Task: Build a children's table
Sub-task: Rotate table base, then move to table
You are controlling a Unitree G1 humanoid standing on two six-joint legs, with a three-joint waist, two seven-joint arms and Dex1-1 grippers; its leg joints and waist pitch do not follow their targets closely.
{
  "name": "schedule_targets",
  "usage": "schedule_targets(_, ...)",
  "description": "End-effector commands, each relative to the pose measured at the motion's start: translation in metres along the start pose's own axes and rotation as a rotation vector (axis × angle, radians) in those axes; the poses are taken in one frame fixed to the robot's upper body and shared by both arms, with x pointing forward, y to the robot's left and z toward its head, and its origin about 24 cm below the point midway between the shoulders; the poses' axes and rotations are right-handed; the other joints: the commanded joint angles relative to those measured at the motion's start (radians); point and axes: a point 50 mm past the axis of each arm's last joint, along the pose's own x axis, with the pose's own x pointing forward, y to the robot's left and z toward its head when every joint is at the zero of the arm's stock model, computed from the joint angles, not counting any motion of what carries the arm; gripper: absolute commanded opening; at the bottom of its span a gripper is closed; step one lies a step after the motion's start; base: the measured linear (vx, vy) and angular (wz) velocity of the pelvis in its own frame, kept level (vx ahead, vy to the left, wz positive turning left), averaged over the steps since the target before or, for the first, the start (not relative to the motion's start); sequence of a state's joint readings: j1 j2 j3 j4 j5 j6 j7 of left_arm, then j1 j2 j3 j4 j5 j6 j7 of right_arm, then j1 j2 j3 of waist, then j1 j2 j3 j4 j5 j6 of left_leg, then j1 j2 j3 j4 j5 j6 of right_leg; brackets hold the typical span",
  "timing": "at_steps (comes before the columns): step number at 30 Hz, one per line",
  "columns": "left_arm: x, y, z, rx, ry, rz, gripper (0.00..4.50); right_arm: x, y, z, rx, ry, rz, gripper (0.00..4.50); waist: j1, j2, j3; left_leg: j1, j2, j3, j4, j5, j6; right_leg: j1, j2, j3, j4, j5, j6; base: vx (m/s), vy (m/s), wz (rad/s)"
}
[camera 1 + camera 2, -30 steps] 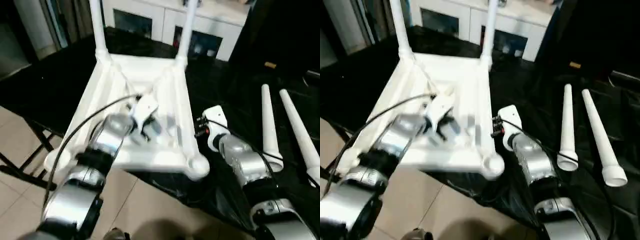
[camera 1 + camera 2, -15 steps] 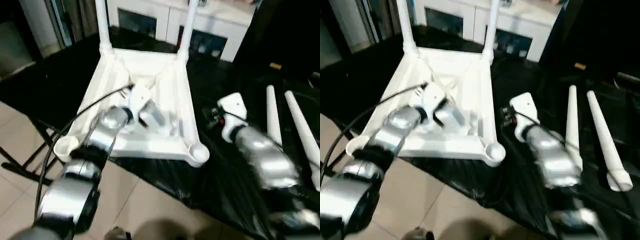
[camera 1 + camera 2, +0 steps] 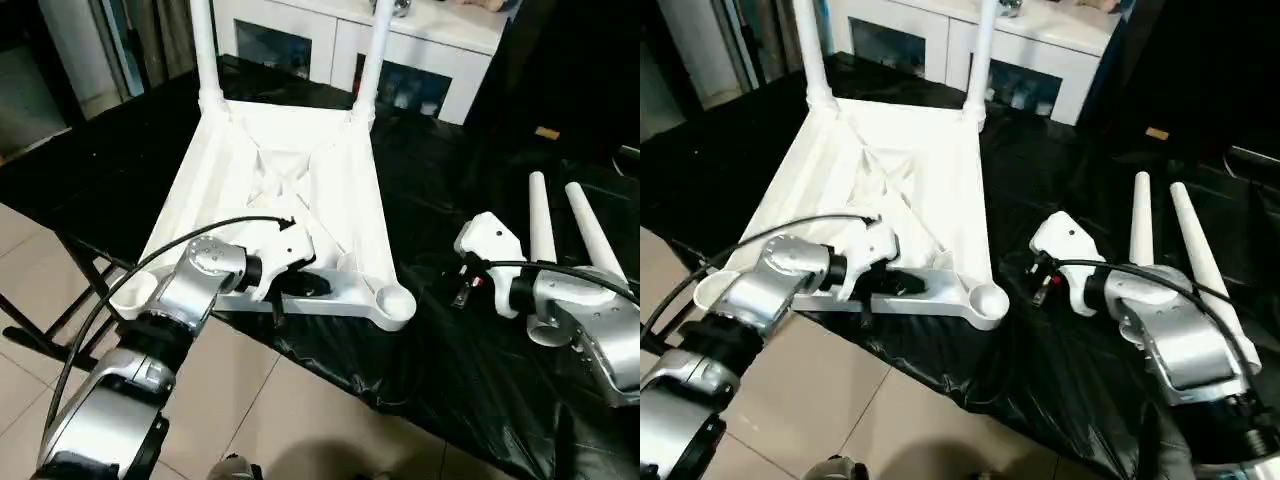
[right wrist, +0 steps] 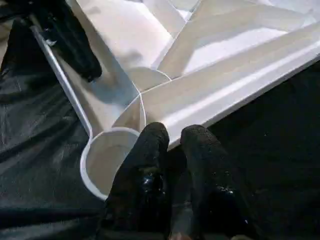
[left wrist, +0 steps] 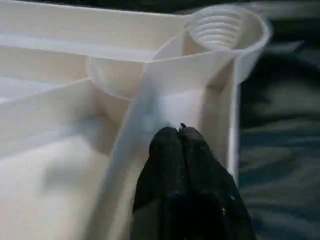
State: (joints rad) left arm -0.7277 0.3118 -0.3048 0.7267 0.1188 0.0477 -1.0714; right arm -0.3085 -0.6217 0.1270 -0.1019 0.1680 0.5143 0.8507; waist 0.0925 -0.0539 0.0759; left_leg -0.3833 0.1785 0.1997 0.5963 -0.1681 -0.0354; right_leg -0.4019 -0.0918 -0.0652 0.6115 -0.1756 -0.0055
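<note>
White plastic tabletop [image 3: 300, 190] lies upside down on a black-covered work surface [image 3: 470, 340], its ribbed underside facing up. From the head cameras it sits at about eleven o'clock from the picture's centre. Two legs [image 3: 205, 50] are already standing in the far corner sockets, rising out of the top of the picture. Two loose legs [image 3: 545, 250] lie side by side on the black cover at three o'clock, well apart from the tabletop.

Left gripper [image 3: 300, 285] rests inside the tabletop's near rim, its black fingers lying level and pointing toward the empty near-right corner socket [image 3: 395, 298]. Left wrist camera gives what the head views cannot: the fingers [image 5: 170, 150] are pressed together, holding nothing, tips between a white rib and the rim, with the ridged inside of the socket [image 5: 220, 25] just beyond.

Right gripper [image 3: 1040, 283] hovers over the black cover between the tabletop and the loose legs. Right wrist camera shows its two fingers [image 4: 150, 150] slightly parted with nothing between them, aimed at that same empty socket [image 4: 107, 155], and the left gripper [image 4: 70, 40] beyond, inside the rim.
</note>
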Motion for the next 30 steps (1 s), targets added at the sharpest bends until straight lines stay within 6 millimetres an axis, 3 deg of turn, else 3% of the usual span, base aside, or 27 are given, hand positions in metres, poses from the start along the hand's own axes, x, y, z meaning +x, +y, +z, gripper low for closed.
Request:
schedule_targets(1, 0.002, 0.006, -0.001, 0.031, 0.047, 0.065, 0.00, -0.002, 0.003, 0.002, -0.004, 0.001, 0.013, 0.75, 0.006, 0.016, -0.078, 0.034, 0.059, -0.035, -0.076, -0.299, -0.017, 0.039, -0.072, 0.049, -0.080, -0.281, -0.171, 0.000, 0.000, 0.00)
schedule_targets(2, 0.002, 0.009, 0.001, 0.040, 0.054, 0.098, 0.00, -0.003, 0.003, 0.002, -0.004, 0.002, 0.017, 0.75, 0.003, 0.010, -0.078, 0.027, 0.059, -0.035, -0.077, -0.285, -0.013, 0.043, -0.072, 0.048, -0.081, -0.266, -0.174, 0.000, 0.000, 0.00)
schedule_targets(3, 0.001, 0.014, 0.004, 0.051, 0.055, 0.143, 0.00, -0.004, 0.005, 0.002, -0.002, 0.002, 0.022, 0.75, 0.005, 0.008, -0.079, 0.029, 0.058, -0.033, -0.075, -0.282, -0.009, 0.041, -0.070, 0.048, -0.080, -0.255, -0.177, 0.000, 0.000, 0.00)
schedule_targets(4, 0.000, 0.015, 0.004, 0.053, 0.055, 0.155, 0.00, -0.004, 0.006, 0.002, -0.001, 0.003, 0.024, 0.75, 0.007, 0.012, -0.080, 0.030, 0.059, -0.034, -0.075, -0.283, -0.009, 0.042, -0.071, 0.048, -0.078, -0.249, -0.182, 0.000, 0.000, 0.00)
schedule_targets(5, 0.000, 0.016, 0.006, 0.058, 0.053, 0.168, 0.00, -0.004, 0.006, 0.002, 0.000, 0.003, 0.025, 0.75, 0.006, 0.010, -0.080, 0.025, 0.058, -0.035, -0.075, -0.273, -0.005, 0.046, -0.070, 0.047, -0.077, -0.237, -0.185, 0.000, 0.000, 0.00)
schedule_targets(11, -0.001, 0.024, 0.016, 0.074, -0.009, 0.252, 0.00, -0.005, 0.008, 0.000, 0.019, 0.003, 0.021, 0.75, 0.005, 0.008, -0.082, 0.025, 0.058, -0.033, -0.071, -0.248, 0.006, 0.046, -0.069, 0.045, -0.074, -0.196, -0.206, 0.000, 0.000, 0.00)
schedule_targets(14, -0.004, 0.024, 0.030, 0.082, -0.139, 0.279, 0.00, -0.007, 0.009, 0.004, 0.039, -0.050, -0.010, 0.75, 0.007, 0.009, -0.083, 0.025, 0.059, -0.032, -0.070, -0.236, 0.011, 0.047, -0.072, 0.046, -0.070, -0.175, -0.217, 0.000, 0.000, 0.00)
schedule_targets(18, -0.020, 0.018, 0.054, -0.047, -0.404, 0.430, 0.00, -0.005, 0.007, 0.011, 0.130, -0.161, -0.200, 0.75, 0.003, 0.018, -0.084, 0.024, 0.068, -0.033, -0.075, -0.230, -0.005, 0.047, -0.070, 0.045, -0.056, -0.107, -0.260, 0.000, 0.000, 0.00)
schedule_targets(20, -0.028, 0.008, 0.055, -0.137, -0.467, 0.526, 0.00, -0.001, 0.007, 0.010, 0.211, -0.202, -0.332, 0.75, -0.001, 0.018, -0.082, 0.027, 0.063, -0.029, -0.074, -0.250, -0.006, 0.043, -0.065, 0.045, -0.062, -0.142, -0.251, 0.000, 0.000, 0.00)
schedule_targets(22, -0.034, -0.005, 0.053, -0.180, -0.530, 0.597, 0.00, 0.005, 0.008, 0.000, 0.323, -0.178, -0.459, 0.75, -0.007, 0.018, -0.077, 0.021, 0.063, -0.032, -0.079, -0.272, -0.017, 0.043, -0.069, 0.044, -0.070, -0.210, -0.234, 0.000, 0.000, 0.00)
schedule_targets(23, -0.035, -0.009, 0.045, -0.231, -0.520, 0.661, 0.00, 0.007, 0.007, -0.006, 0.380, -0.172, -0.551, 0.75, -0.013, 0.024, -0.080, 0.065, 0.060, 0.011, -0.046, -0.302, -0.065, -0.005, -0.035, 0.076, -0.106, -0.288, -0.191, 0.000, 0.000, 0.00)
schedule_targets(24, -0.035, -0.010, 0.040, -0.268, -0.503, 0.707, 0.00, 0.008, 0.006, -0.010, 0.416, -0.168, -0.611, 0.75, -0.006, 0.005, -0.077, 0.059, 0.034, 0.023, -0.031, -0.357, -0.088, -0.004, -0.027, 0.096, -0.106, -0.395, -0.151, -0.014, 0.006, -0.23)
schedule_targets(25, -0.035, -0.010, 0.040, -0.268, -0.503, 0.707, 0.00, 0.008, 0.006, -0.010, 0.416, -0.168, -0.611, 0.75, 0.005, 0.011, -0.080, 0.055, 0.037, 0.024, -0.027, -0.359, -0.089, 0.000, -0.037, 0.119, -0.106, -0.423, -0.139, -0.014, 0.006, -0.23)
schedule_targets(26, -0.035, -0.017, 0.023, -0.316, -0.474, 0.825, 0.00, 0.011, 0.009, -0.021, 0.496, -0.156, -0.724, 0.75, 0.016, 0.008, -0.080, 0.067, 0.034, 0.029, -0.004, -0.370, -0.063, -0.013, -0.044, 0.161, -0.121, -0.489, -0.110, -0.026, 0.015, -0.38)
schedule_targets(27, -0.034, -0.020, 0.015, -0.317, -0.447, 0.852, 0.00, 0.012, 0.012, -0.026, 0.526, -0.151, -0.750, 0.75, 0.020, -0.002, -0.072, 0.036, 0.016, 0.017, 0.032, -0.366, -0.023, 0.012, -0.068, 0.225, -0.137, -0.546, -0.102, -0.015, 0.055, -0.45)
schedule_targets(28, -0.036, -0.022, 0.011, -0.297, -0.428, 0.879, 0.00, 0.013, 0.014, -0.029, 0.567, -0.148, -0.778, 0.75, 0.030, -0.005, -0.069, 0.027, 0.010, -0.001, 0.051, -0.347, -0.006, 0.030, -0.093, 0.261, -0.153, -0.609, -0.094, -0.015, 0.055, -0.45)
schedule_targets(29, -0.036, -0.022, 0.011, -0.297, -0.428, 0.879, 0.00, 0.013, 0.014, -0.029, 0.567, -0.148, -0.778, 0.75, 0.044, -0.010, -0.061, 0.003, 0.001, -0.046, 0.093, -0.295, 0.019, 0.049, -0.133, 0.328, -0.174, -0.750, -0.063, 0.005, 0.122, -0.57)
schedule_targets(30, -0.037, -0.021, 0.007, -0.286, -0.406, 0.906, 0.00, 0.013, 0.016, -0.031, 0.604, -0.149, -0.802, 0.75, 0.044, -0.007, -0.067, -0.007, -0.011, -0.082, 0.095, -0.249, 0.022, 0.062, -0.108, 0.355, -0.167, -0.768, -0.057, -0.007, 0.185, -0.61)
